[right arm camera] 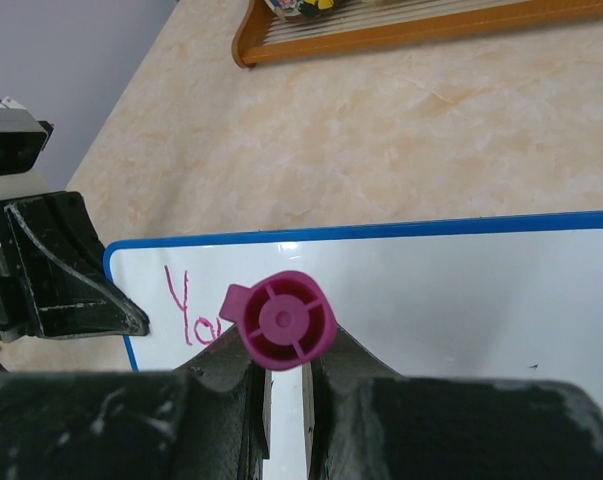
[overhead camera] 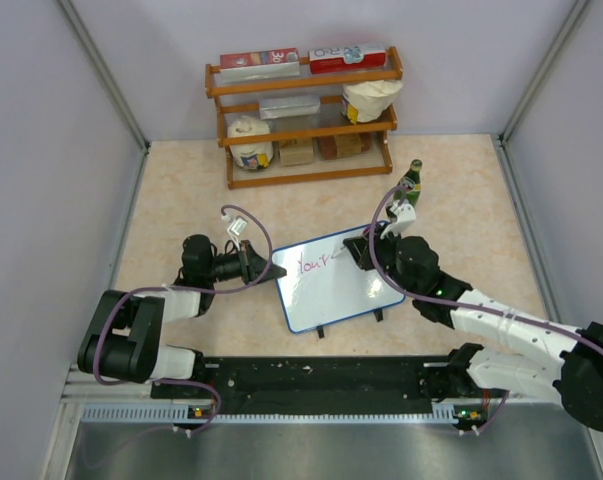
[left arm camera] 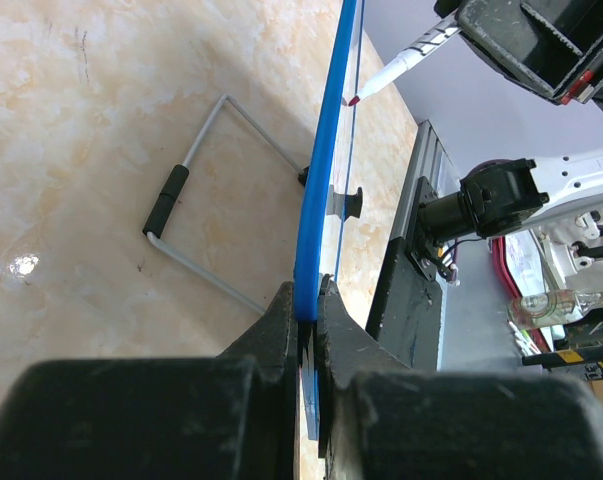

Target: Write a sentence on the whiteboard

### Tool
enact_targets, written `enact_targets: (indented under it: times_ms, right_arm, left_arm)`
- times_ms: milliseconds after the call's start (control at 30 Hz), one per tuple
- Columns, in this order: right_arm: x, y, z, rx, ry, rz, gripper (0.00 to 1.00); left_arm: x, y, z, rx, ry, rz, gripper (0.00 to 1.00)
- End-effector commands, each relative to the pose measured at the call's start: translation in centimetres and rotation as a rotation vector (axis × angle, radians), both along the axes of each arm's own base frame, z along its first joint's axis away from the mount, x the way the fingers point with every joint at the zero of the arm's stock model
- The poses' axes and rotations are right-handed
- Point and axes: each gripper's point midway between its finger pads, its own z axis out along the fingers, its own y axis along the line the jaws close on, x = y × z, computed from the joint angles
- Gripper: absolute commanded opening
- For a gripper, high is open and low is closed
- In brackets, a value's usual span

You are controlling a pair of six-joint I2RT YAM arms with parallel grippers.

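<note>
The whiteboard (overhead camera: 341, 290), white with a thin blue frame, lies tilted in the middle of the table with pink writing (overhead camera: 311, 263) near its top left. My left gripper (overhead camera: 266, 268) is shut on the board's left edge; the left wrist view shows its jaws clamping the blue frame (left arm camera: 321, 180) edge-on at the left gripper (left arm camera: 308, 310). My right gripper (overhead camera: 359, 250) is shut on a marker, whose magenta cap end (right arm camera: 284, 320) sits between the right gripper's (right arm camera: 284, 375) jaws. The marker (left arm camera: 401, 65) has its red tip by the board face. The letters "Your" (right arm camera: 186, 310) show on the board (right arm camera: 441, 290).
A wooden shelf rack (overhead camera: 306, 115) with boxes and jars stands at the back, and it also shows in the right wrist view (right arm camera: 401, 25). A green bottle (overhead camera: 413, 178) stands behind the right gripper. A wire stand (left arm camera: 196, 200) lies under the board. The black base rail (overhead camera: 321, 385) runs along the near edge.
</note>
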Motion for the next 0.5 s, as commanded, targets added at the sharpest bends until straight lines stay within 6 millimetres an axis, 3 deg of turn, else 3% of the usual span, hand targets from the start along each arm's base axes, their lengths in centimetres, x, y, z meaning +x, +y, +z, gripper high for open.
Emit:
enact_targets:
  times_ms: [0, 467]
  right_arm:
    - [0.3, 0.1, -0.3, -0.003, -0.007, 0.005, 0.0]
    - [0.8, -1.3, -0.8, -0.028, 0.005, -0.066, 0.0]
  left_arm:
    - [0.5, 0.0, -0.9, 0.04, -0.048, 0.005, 0.0]
    - [0.5, 0.0, -0.9, 0.041, -0.051, 0.005, 0.0]
